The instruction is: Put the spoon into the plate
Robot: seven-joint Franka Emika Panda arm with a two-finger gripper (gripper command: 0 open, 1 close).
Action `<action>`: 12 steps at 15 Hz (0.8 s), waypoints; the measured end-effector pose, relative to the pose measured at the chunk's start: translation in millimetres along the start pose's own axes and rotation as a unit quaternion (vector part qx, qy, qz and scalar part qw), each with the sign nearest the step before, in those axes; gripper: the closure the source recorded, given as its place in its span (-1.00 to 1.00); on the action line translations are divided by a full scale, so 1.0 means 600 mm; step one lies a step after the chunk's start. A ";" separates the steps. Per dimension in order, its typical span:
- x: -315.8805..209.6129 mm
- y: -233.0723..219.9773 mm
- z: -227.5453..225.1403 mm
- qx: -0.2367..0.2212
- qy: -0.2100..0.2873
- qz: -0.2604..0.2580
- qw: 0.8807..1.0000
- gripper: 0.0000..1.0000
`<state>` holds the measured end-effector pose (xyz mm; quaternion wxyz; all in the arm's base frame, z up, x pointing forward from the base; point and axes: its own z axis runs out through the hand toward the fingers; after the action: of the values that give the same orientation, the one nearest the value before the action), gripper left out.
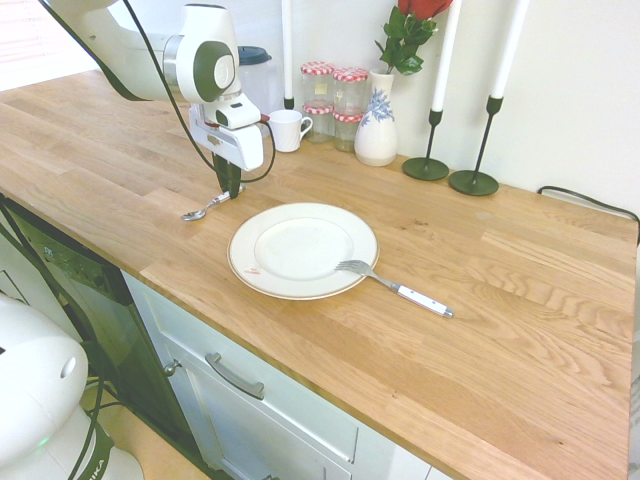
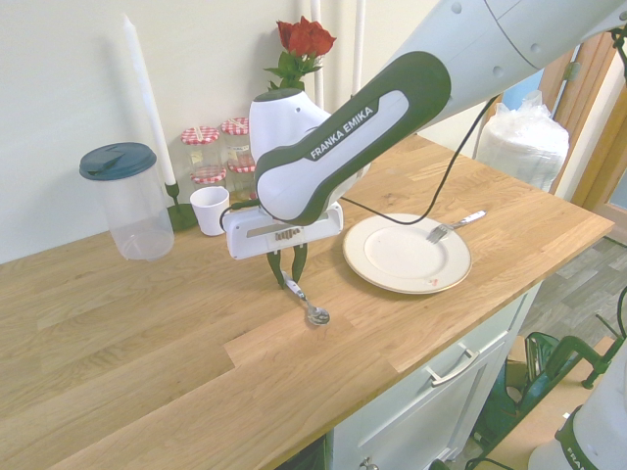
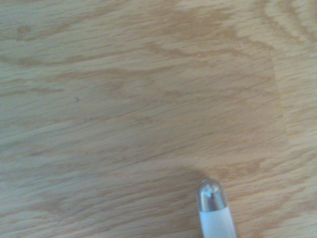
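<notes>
Spoon [image 2: 316, 315] lies on the wooden table [image 1: 480, 380], directly under the robot's hand [image 2: 290, 284], well to the side of the plate [image 1: 303, 250] and not touching it. The hand points down with its two fingers closing on the spoon's handle, one on each side, but it does not yet have the handle pinched near its far end. The bowl of the spoon sticks out beyond the fingers, toward the front edge of the table, and rests on the wood. In the wrist view the rounded metal tip of the handle shows, with a pale white section behind it, over plain wood grain. The plate is round and white with a thin brownish rim line and a small red mark near its edge. A fork [image 1: 422, 300] leans on it, tines over the plate and white handle reaching out past the rim, on the side away from the spoon. Behind the hand, toward the wall, stand a white cup [image 1: 287, 130] and, near it, glass jars [image 1: 349, 95] with red-and-white checked lids, stacked in twos. Beside the jars is a white vase [image 1: 376, 135] with a blue pattern, holding red roses [image 2: 306, 38]. A clear container [image 2: 139, 220] with a dark lid stands near the cup.
</notes>
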<state>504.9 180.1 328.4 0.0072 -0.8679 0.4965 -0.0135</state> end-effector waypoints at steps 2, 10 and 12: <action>0.000 0.003 -0.001 0.004 0.000 0.001 1.000 1.00; 0.007 0.013 -0.017 0.014 0.005 0.003 1.000 1.00; 0.015 0.017 -0.060 0.028 0.007 0.006 1.000 1.00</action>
<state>499.5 166.8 364.2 0.0277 -0.8640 0.5015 -0.0337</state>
